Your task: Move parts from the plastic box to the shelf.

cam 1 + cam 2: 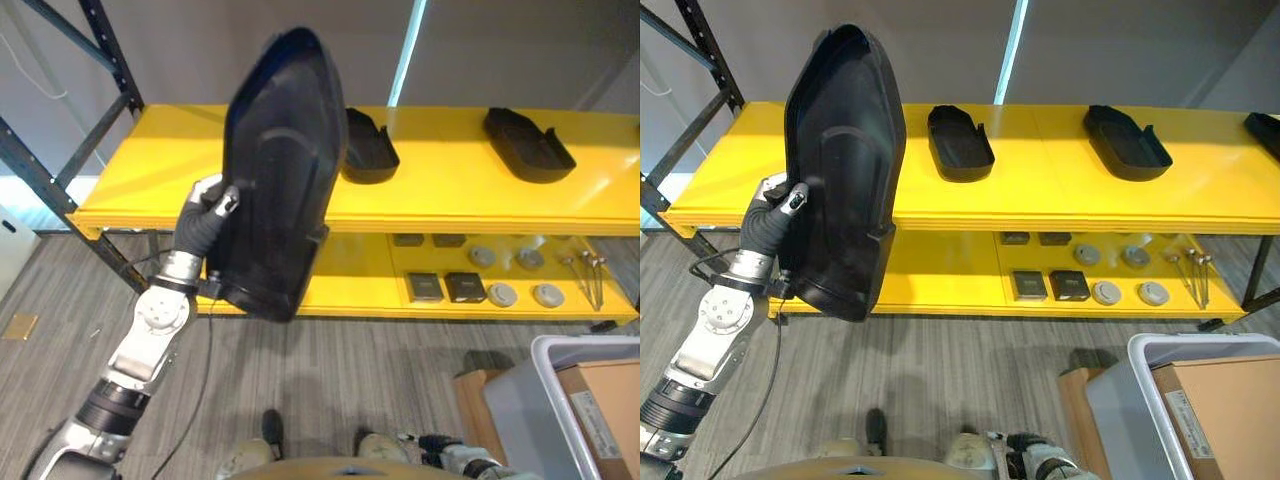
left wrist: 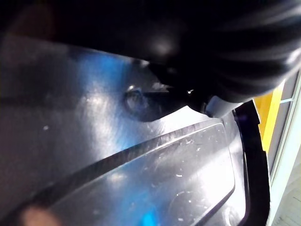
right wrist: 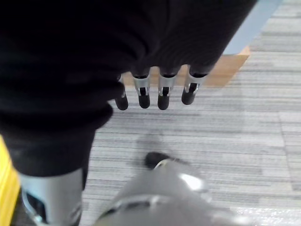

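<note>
- A long yellow shelf (image 1: 1060, 190) ran across the room in a dark metal rack, with a lower yellow level (image 1: 940, 275) beneath its top surface.
- A grey-striped floor (image 1: 940, 380) lay in front of the shelf.
- A large black moulded part (image 1: 840, 170), long with a pointed top end and a raised rim, was held nearly upright in front of the left end of the shelf, its hollow side facing the camera, its lower end hanging in front of the lower level.
- The left hand (image 1: 780, 205) gripped this part by its left edge, thumb on the near face; the other fingers were hidden behind the part. In the left wrist view, the part's glossy black surface (image 2: 141, 179) sat right against the hand.
- A grey plastic box (image 1: 1140, 400) stood on the floor at the lower right, beside a brown cardboard carton (image 1: 1230, 410).
- Three more black parts lay flat on the top of the shelf, hollow side up: one near the middle (image 1: 960, 142), two further right (image 1: 1127, 142). They were well apart from each other.
- The right hand (image 3: 160, 92) hung low over the floor, its dark-tipped fingers relaxed, pointing down and holding nothing.
- On the lower level sat four dark square blocks (image 1: 1050, 285), in two rows of two.
- Near them lay several small grey round discs (image 1: 1120, 290).
- At the right end of the lower level lay a few thin metal rods (image 1: 1195, 275).
</note>
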{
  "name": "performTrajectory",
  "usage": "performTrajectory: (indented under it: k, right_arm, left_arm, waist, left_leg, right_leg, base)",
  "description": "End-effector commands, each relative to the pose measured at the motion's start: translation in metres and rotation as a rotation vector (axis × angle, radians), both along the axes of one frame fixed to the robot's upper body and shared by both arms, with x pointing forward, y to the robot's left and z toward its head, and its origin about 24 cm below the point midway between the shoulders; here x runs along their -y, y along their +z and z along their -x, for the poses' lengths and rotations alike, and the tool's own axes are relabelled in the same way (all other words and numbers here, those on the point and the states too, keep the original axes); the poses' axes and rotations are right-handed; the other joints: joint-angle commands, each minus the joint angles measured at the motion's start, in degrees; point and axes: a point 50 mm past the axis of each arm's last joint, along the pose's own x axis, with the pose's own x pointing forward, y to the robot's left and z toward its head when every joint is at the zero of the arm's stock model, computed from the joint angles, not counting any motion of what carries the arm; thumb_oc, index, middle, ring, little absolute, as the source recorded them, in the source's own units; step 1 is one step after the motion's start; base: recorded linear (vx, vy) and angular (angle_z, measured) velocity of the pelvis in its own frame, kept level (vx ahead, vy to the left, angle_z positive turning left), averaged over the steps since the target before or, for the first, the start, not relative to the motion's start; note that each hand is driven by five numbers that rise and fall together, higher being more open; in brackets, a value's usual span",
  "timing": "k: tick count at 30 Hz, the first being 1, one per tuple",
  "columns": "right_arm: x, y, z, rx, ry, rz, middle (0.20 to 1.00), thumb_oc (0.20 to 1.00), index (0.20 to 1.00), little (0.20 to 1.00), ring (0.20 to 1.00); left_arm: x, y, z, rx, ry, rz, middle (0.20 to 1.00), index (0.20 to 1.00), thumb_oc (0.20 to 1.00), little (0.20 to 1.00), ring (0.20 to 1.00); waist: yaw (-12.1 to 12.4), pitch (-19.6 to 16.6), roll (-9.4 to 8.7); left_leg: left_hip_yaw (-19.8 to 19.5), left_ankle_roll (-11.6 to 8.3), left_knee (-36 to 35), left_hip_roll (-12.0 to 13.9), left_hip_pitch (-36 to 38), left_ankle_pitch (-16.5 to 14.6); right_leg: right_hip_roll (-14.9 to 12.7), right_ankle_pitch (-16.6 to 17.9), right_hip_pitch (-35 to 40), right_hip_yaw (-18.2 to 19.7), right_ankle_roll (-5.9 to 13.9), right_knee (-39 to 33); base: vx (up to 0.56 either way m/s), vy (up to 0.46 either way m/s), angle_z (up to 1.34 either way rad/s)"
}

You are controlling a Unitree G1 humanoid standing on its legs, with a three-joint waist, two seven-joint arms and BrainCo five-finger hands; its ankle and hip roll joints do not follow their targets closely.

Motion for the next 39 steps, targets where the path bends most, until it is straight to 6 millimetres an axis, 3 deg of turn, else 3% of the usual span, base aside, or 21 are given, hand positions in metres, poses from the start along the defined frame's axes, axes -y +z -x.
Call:
performTrajectory:
  k: [1, 3, 5, 8, 9, 10, 13, 14, 15, 16, 17, 18, 20, 24, 27, 31, 32, 35, 39]
  right_arm:
    - [0.018, 0.003, 0.007, -0.027, -0.04, 0.045, 1.0, 1.0, 1.0, 1.0, 1.0]
    - [0.024, 0.002, 0.019, -0.073, -0.077, 0.038, 1.0, 1.0, 1.0, 1.0, 1.0]
    - [0.025, 0.002, 0.021, -0.084, -0.091, 0.024, 1.0, 1.0, 1.0, 1.0, 1.0]
    - [0.03, 0.004, 0.023, -0.081, -0.108, 0.014, 1.0, 1.0, 1.0, 1.0, 1.0]
    - [0.035, 0.005, 0.022, -0.072, -0.114, 0.02, 1.0, 1.0, 1.0, 1.0, 1.0]
    - [0.04, 0.007, 0.022, -0.054, -0.134, 0.02, 1.0, 1.0, 1.0, 1.0, 1.0]
    - [0.039, 0.008, 0.016, 0.002, -0.18, -0.015, 1.0, 1.0, 1.0, 1.0, 1.0]
    - [0.035, 0.008, 0.007, 0.022, -0.14, -0.042, 1.0, 1.0, 1.0, 1.0, 1.0]
    - [0.035, 0.009, 0.006, 0.021, -0.132, -0.042, 1.0, 1.0, 1.0, 1.0, 1.0]
    - [0.034, 0.009, 0.003, 0.019, -0.09, -0.039, 1.0, 1.0, 1.0, 1.0, 1.0]
    - [0.033, 0.01, -0.002, 0.018, -0.045, -0.035, 1.0, 1.0, 1.0, 1.0, 1.0]
    - [0.033, 0.01, -0.002, 0.017, -0.039, -0.036, 1.0, 1.0, 1.0, 1.0, 1.0]
    - [0.032, 0.013, -0.013, 0.026, -0.036, -0.066, 1.0, 1.0, 1.0, 1.0, 1.0]
    - [0.036, 0.014, -0.012, 0.001, -0.005, -0.052, 1.0, 1.0, 1.0, 1.0, 1.0]
    - [0.036, 0.01, 0.003, -0.017, -0.091, -0.049, 1.0, 1.0, 1.0, 1.0, 1.0]
    - [0.022, 0.002, 0.016, -0.036, -0.058, -0.053, 1.0, 1.0, 1.0, 1.0, 1.0]
    - [0.018, 0.0, 0.019, -0.024, -0.075, -0.067, 1.0, 1.0, 1.0, 1.0, 1.0]
    - [0.012, -0.002, 0.018, -0.002, -0.075, -0.086, 1.0, 1.0, 1.0, 1.0, 1.0]
    - [0.006, -0.005, 0.027, -0.008, -0.066, -0.057, 1.0, 1.0, 1.0, 1.0, 1.0]
  left_arm:
    - [0.014, 0.028, 0.006, 0.155, -0.063, 0.099, 0.2, 0.2, 0.2, 0.2, 0.2]
    - [0.019, 0.027, 0.006, 0.16, -0.088, 0.09, 0.2, 0.2, 0.2, 0.2, 0.2]
    - [0.02, 0.029, 0.006, 0.162, -0.089, 0.076, 0.2, 0.2, 0.2, 0.2, 0.2]
    - [0.02, 0.03, 0.006, 0.156, -0.106, 0.09, 0.2, 0.2, 0.2, 0.2, 0.2]
    - [0.019, 0.029, 0.006, 0.143, -0.122, 0.116, 0.2, 0.2, 0.2, 0.2, 0.2]
    - [0.017, 0.027, 0.004, 0.122, -0.136, 0.136, 0.2, 0.2, 0.2, 0.2, 0.2]
    - [0.016, 0.025, 0.0, 0.113, -0.146, 0.14, 0.2, 0.2, 0.2, 0.2, 0.2]
    - [0.014, 0.023, 0.0, 0.111, -0.138, 0.131, 0.2, 0.2, 0.2, 0.2, 0.2]
    - [0.014, 0.022, 0.001, 0.11, -0.138, 0.131, 0.2, 0.2, 0.2, 0.2, 0.2]
    - [0.013, 0.021, 0.002, 0.101, -0.142, 0.142, 0.2, 0.2, 0.2, 0.2, 0.2]
    - [0.015, 0.019, 0.003, 0.078, -0.166, 0.156, 0.2, 0.2, 0.2, 0.2, 0.2]
    - [0.016, 0.018, 0.004, 0.076, -0.167, 0.155, 0.2, 0.2, 0.2, 0.2, 0.2]
    - [0.017, 0.013, 0.007, 0.062, -0.141, 0.132, 0.2, 0.2, 0.2, 0.2, 0.2]
    - [0.015, 0.014, 0.005, 0.067, -0.146, 0.123, 0.2, 0.2, 0.2, 0.2, 0.2]
    - [0.012, 0.01, 0.002, 0.059, -0.144, 0.089, 0.2, 0.2, 0.2, 0.2, 0.2]
    - [0.006, 0.013, -0.002, 0.054, -0.116, 0.066, 0.2, 0.2, 0.2, 0.2, 0.2]
    - [0.003, 0.016, -0.004, 0.052, -0.105, 0.07, 0.2, 0.2, 0.2, 0.2, 0.2]
    - [-0.004, 0.016, -0.004, 0.045, -0.058, 0.074, 0.2, 0.2, 0.2, 0.2, 0.2]
    - [-0.018, 0.016, -0.004, 0.039, 0.035, 0.114, 0.2, 0.2, 0.2, 0.2, 0.2]
  waist:
    - [-0.14, -0.99, 0.32]
    - [-0.69, -1.03, 0.47]
    - [-0.63, -0.93, 0.27]
    - [-0.81, -0.47, -0.44]
    - [-0.58, 0.05, -0.4]
    - [-0.48, 1.47, -0.71]
    - [-0.16, 2.41, -1.27]
    - [-0.37, 2.14, -1.13]
    - [-0.3, 2.22, -1.16]
    - [-0.43, 1.86, -0.63]
    - [-0.35, 1.33, 0.47]
    - [-0.14, 1.47, 0.44]
    - [1.26, 1.66, 0.61]
    - [1.48, 1.86, 0.89]
    - [1.5, 1.04, 1.47]
    - [1.69, 0.34, 1.38]
    - [1.59, 0.52, 1.27]
    - [1.5, 0.85, 1.18]
    - [-0.06, 1.27, 0.4]
  left_leg:
    - [-2.84, 0.32, 0.87, -3.36, 4.95, -5.85]
    - [-4.59, 0.75, 1.03, -5.31, 4.35, -5.82]
    - [-4.61, 0.99, 2.53, -6.1, 3.84, -6.86]
    - [-3.86, 0.93, 12.21, -7.78, 1.91, -10.93]
    - [-2.66, 0.14, 17.86, -7.79, 0.32, -10.53]
    - [-2.02, -2.44, 31.59, -6.98, -5.69, -6.41]
    - [-1.87, -3.88, 37.87, -5.42, -11.71, -4.6]
    - [-1.73, -4.0, 32.67, -0.86, -11.1, -3.18]
    - [-1.6, -4.04, 32.09, -0.64, -10.66, -3.1]
    - [-1.77, -4.31, 26.37, 1.48, -9.02, -1.79]
    - [-3.46, -5.12, 15.96, 4.22, -8.04, 0.25]
    - [-3.63, -5.43, 13.21, 4.62, -6.74, 1.17]
    - [-10.16, -6.73, 7.98, 6.04, -8.31, 4.49]
    - [-9.38, -6.7, 5.72, 6.77, -8.72, 3.67]
    - [-10.06, -5.14, 5.7, 5.03, -6.27, 0.47]
    - [-10.2, -2.72, 5.04, 2.16, -3.85, -1.9]
    - [-10.15, -1.76, 4.96, 1.54, -2.8, -2.63]
    - [-9.07, -0.91, 4.34, 1.65, -1.1, -3.19]
    - [-8.49, -0.68, 2.22, 0.43, 0.6, -3.85]
  right_leg:
    - [3.92, 8.41, -2.08, 1.3, -0.93, -5.58]
    - [5.95, 9.66, -3.18, 4.2, -1.42, -6.62]
    - [6.17, 9.82, -3.45, 4.57, -1.62, -6.99]
    - [4.67, 9.54, -4.2, 4.54, -2.43, -6.25]
    - [4.0, 9.06, -3.79, 3.02, -3.18, -5.9]
    - [2.9, 8.84, -2.67, 2.2, -4.47, -5.4]
    - [2.82, 8.67, -0.64, 3.61, -4.91, -6.05]
    - [2.96, 8.09, 0.2, 4.57, -4.64, -6.24]
    - [2.95, 8.02, 0.38, 4.74, -4.63, -6.21]
    - [3.19, 7.59, 0.43, 5.17, -4.31, -6.08]
    - [3.57, 6.87, 0.71, 6.95, -3.63, -6.33]
    - [3.38, 6.67, 1.24, 7.68, -3.51, -6.49]
    - [3.11, 5.76, 2.47, 12.99, -3.04, -6.59]
    - [2.13, 4.14, 3.25, 14.31, -2.67, -5.12]
    - [0.27, 3.46, 2.04, 12.69, -1.5, -2.31]
    - [-1.25, 3.01, 0.69, 11.31, -0.24, 0.88]
    - [-2.3, 4.68, -2.02, 9.89, 0.85, 4.13]
    - [-3.26, 6.13, -4.56, 8.22, 1.38, 7.35]
    - [-0.96, 8.64, -5.99, 9.52, 1.13, -0.02]
  base:
    - [0.1, 0.069, 1.04]
    - [0.09, 0.015, 0.93]
    - [0.06, -0.059, 0.37]
    - [0.06, -0.034, 0.18]
    - [0.12, -0.024, 0.65]
    - [0.1, -0.021, 0.69]
    - [0.18, 0.028, 0.39]
    - [0.25, 0.137, 0.11]
    - [0.31, 0.223, -0.09]
    - [0.28, 0.293, -0.32]
    - [0.32, 0.331, -0.24]
    - [0.32, 0.351, -0.05]
    - [0.31, 0.322, -0.43]
    - [0.21, 0.336, -0.98]
    - [0.17, 0.395, -0.58]
    - [0.11, 0.211, -0.06]
    - [0.09, 0.134, 0.0]
    - [0.1, 0.084, -0.05]
    - [0.12, -0.013, 0.01]
